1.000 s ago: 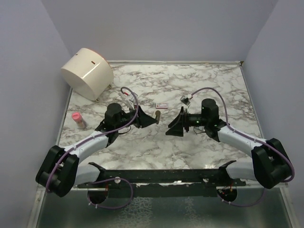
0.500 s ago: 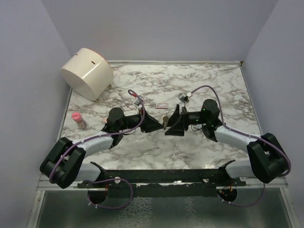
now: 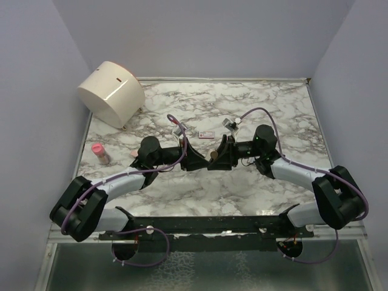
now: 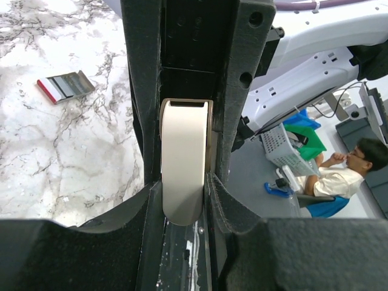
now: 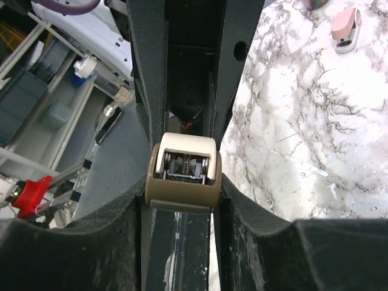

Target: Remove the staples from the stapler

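Observation:
A small stapler (image 3: 212,156) with a tan base and a cream top hangs above the middle of the marble table, held between both arms. My left gripper (image 3: 203,159) is shut on one end; the cream top (image 4: 185,157) runs away from my left gripper (image 4: 182,188) between its pads. My right gripper (image 3: 218,157) is shut on the other end. There the stapler's open end (image 5: 183,176) shows a spring and a metal channel just ahead of my right gripper (image 5: 183,195). I cannot make out the staples inside.
A big cream drum (image 3: 111,93) lies at the back left. A flat red and white box lies just behind the grippers, also in the left wrist view (image 4: 63,86). A small pink and white object (image 3: 99,151) sits at the left edge.
Both arms have moved toward the middle until the grippers met. The right gripper, open before, has closed on the free end of the stapler that the left gripper was holding.

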### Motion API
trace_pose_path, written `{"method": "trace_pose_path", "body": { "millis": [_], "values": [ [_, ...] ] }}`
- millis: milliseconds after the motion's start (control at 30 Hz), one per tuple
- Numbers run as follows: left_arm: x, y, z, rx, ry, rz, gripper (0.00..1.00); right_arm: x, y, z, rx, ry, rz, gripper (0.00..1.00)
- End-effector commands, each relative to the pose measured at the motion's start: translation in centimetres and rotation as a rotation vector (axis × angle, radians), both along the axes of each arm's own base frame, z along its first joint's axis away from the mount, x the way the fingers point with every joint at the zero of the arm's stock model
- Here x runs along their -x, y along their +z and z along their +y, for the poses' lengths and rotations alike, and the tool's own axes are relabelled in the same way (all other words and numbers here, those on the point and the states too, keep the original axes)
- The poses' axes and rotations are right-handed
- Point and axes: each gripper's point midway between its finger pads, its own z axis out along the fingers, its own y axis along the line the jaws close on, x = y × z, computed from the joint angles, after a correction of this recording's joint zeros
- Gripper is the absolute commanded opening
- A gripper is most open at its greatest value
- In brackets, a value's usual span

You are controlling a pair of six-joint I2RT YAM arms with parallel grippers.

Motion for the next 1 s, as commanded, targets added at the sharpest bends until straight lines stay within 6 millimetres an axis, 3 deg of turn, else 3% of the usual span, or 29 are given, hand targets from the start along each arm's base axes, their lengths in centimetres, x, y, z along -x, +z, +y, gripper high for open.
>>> {"method": "trace_pose_path", "body": {
  "millis": [0,67,200,367,500,633,833,967],
  "values": [
    [0.4,1.7,0.0,-0.003,-0.024,-0.097,0.0,0.2,0.7,0.0,0.011,0.045,-0.112,0.07],
    [0.6,2.0,0.1,-0.004,-0.034,-0.103,0.0,0.2,0.6,-0.2,0.033,0.043,-0.136,0.01],
    [0.8,2.3,0.3,-0.022,-0.038,-0.101,0.0,1.0,0.4,-0.8,0.048,0.074,-0.186,0.01],
    [0.4,1.3,0.7,-0.134,-0.014,-0.082,0.0,2.5,-0.8,-1.3,0.012,0.138,-0.258,0.01],
    [0.2,1.3,1.7,-0.212,0.023,-0.143,0.0,2.8,-1.9,-1.7,0.007,0.103,-0.348,0.01],
    [0.8,2.1,2.4,-0.212,0.033,-0.201,0.0,3.6,-1.0,-2.0,-0.052,0.101,-0.439,0.01],
    [0.3,1.7,3.0,-0.253,0.086,-0.222,0.0,2.0,-1.0,-1.7,-0.007,0.032,-0.467,0.01],
    [-2.0,-0.1,4.4,-0.371,0.223,-0.253,0.0,-0.2,-2.6,-1.6,0.103,-0.038,-0.462,0.01]
  ]
}}
